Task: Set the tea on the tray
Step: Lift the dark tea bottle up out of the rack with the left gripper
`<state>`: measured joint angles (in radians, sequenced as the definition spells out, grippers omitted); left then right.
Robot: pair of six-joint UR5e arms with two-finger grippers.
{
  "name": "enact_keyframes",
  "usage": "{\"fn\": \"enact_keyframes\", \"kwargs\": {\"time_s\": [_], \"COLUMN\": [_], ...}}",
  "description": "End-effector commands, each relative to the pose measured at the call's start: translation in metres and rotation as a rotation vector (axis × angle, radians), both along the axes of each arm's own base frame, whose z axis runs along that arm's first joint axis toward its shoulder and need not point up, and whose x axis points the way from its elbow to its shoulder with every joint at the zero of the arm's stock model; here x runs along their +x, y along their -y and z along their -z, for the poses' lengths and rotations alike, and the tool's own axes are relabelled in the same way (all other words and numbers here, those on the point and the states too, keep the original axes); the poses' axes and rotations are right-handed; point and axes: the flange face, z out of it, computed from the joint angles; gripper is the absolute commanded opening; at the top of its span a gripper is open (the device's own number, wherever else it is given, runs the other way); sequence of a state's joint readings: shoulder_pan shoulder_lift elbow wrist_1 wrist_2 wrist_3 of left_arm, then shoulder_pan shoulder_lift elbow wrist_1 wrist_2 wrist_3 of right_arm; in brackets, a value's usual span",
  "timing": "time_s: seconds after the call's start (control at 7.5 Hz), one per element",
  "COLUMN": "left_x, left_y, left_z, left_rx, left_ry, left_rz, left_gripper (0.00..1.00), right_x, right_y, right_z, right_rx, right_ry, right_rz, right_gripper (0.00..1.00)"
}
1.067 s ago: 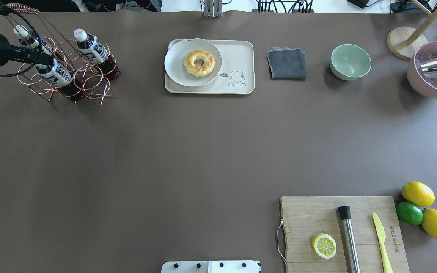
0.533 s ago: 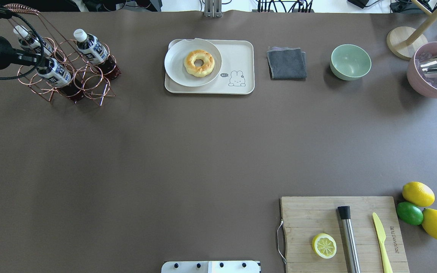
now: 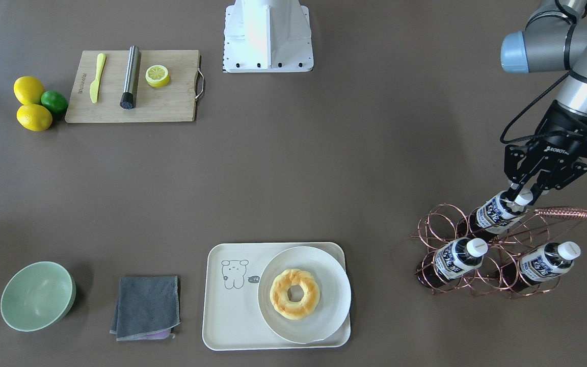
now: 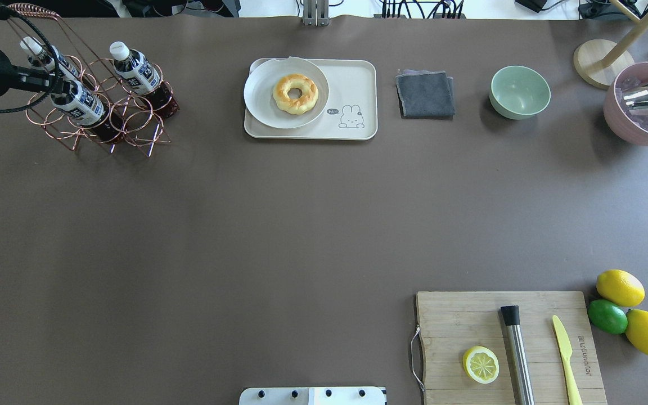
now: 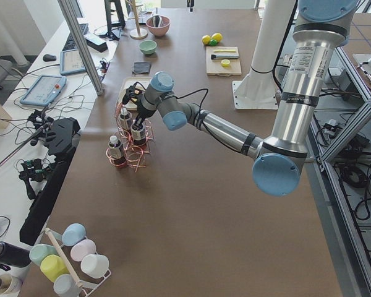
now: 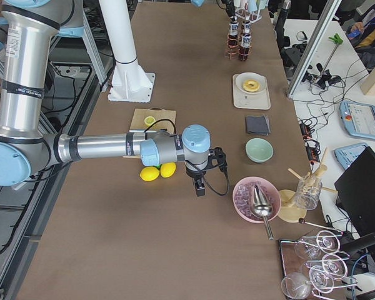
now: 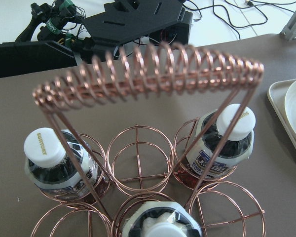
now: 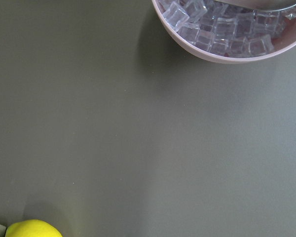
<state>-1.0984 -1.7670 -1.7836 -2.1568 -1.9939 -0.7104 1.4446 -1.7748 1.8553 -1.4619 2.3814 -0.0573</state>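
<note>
Three tea bottles stand in a copper wire rack [image 4: 133, 129] at the far left of the table. My left gripper [image 3: 522, 196] is shut on the white cap of the nearest bottle [image 3: 495, 212], which leans in its ring; in the overhead view the gripper [image 4: 57, 87] hides the cap of that bottle [image 4: 79, 105]. The left wrist view shows that cap [image 7: 163, 229] at the bottom edge. The cream tray [image 4: 352, 76] lies at the far middle, with a plate [image 4: 262, 107] and a donut on its left half. My right gripper [image 6: 200, 187] hovers over the table near the ice bowl; it is open.
The other two bottles [image 4: 135, 70] [image 4: 43, 56] stay in the rack under its coiled handle [image 7: 148, 69]. A grey cloth [image 4: 425, 93] and a green bowl [image 4: 520, 91] lie right of the tray. The pink ice bowl [image 8: 227, 39] and a lemon [image 8: 32, 228] are near the right arm.
My left gripper has risen a little, and the gripped bottle has shifted with it in its ring. Nothing else has moved.
</note>
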Motion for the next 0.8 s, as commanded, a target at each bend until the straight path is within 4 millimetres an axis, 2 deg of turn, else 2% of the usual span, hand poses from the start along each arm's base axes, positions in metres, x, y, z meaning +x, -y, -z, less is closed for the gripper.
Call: {"fn": "enact_keyframes", "kwargs": {"time_s": [0.0, 0.13, 0.4, 0.67], "left_x": [-0.065, -0.092, -0.14, -0.146], "left_y": [0.002, 0.002, -0.01, -0.043], "left_z": [0.018, 0.023, 0.038, 0.056], "left_rx": [0.014, 0.009, -0.001, 0.024], "left_ry": [-0.061, -0.096, -0.193, -0.213], "left_rz": [0.02, 0.019, -0.037, -0.041], "left_gripper": [0.0, 0.0, 0.0, 0.0], "right_x": [-0.002, -0.002, -0.003, -0.005], "right_y": [0.001, 0.001, 0.002, 0.006], "right_z": [-0.001, -0.001, -0.001, 0.003], "right_rx": [-0.003, -0.003, -0.004, 0.007], "right_ry": [-0.001, -0.001, -0.002, -0.005], "right_rz": [0.004, 0.005, 0.003, 0.005], "right_gripper": [1.0, 1.0, 1.0, 1.0]}}
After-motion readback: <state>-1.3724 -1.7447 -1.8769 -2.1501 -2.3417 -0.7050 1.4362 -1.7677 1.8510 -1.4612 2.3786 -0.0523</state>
